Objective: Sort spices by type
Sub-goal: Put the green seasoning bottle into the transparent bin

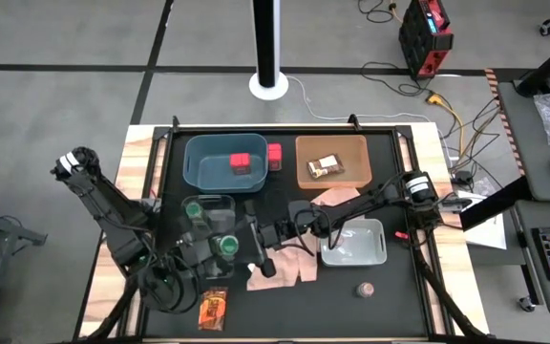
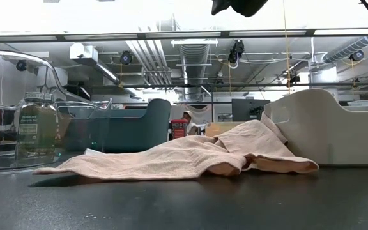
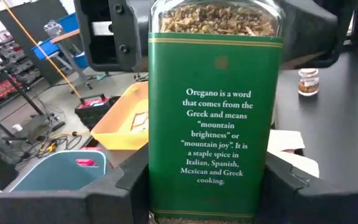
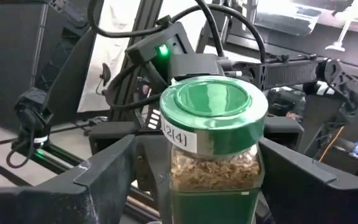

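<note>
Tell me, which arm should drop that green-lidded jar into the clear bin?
Left. The left gripper clasps the jar, and the clear bin, holding a matching jar, sits right beside it on its side. The right gripper reaches there from across the table.

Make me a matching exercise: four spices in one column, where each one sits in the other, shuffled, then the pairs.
Spices:
1. brown packet
2. oregano jar
3. small brownish jar
4. orange packet

Places:
A. standing on the bare table, just in front of the grey bin
B. held off the table in the left gripper
C. lying inside the orange bin
D. flat on the table at its front edge, left of the pink cloth

Pairs: 1-C, 2-B, 3-A, 4-D
</note>
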You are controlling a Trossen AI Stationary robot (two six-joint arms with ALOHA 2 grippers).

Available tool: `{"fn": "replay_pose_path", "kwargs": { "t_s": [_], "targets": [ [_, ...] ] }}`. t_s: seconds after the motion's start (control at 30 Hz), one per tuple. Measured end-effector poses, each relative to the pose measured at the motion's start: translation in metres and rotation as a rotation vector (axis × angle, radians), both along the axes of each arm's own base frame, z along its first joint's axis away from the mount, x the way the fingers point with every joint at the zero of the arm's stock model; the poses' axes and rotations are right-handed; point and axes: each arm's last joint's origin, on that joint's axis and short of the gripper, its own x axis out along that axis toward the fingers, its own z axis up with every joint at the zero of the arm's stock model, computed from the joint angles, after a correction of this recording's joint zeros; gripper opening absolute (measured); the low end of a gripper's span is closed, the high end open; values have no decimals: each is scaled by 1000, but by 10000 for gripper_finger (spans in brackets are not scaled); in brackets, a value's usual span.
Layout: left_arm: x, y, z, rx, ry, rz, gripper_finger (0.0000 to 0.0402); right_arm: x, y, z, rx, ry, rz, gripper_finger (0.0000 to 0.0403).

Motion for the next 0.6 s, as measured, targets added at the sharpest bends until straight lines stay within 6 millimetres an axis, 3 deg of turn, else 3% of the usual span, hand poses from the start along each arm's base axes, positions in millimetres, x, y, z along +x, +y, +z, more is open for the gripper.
{"fn": "replay_pose_path", "kwargs": {
  "t_s": [0.37,0.6],
  "targets": [
    [6,-1,5,29,-9,-13,173,0,-1,0,-78,-38,-19,190],
    [7,0,5,28,-11,-9,184,0,-1,0,-96,-42,-24,190]
  ]
}}
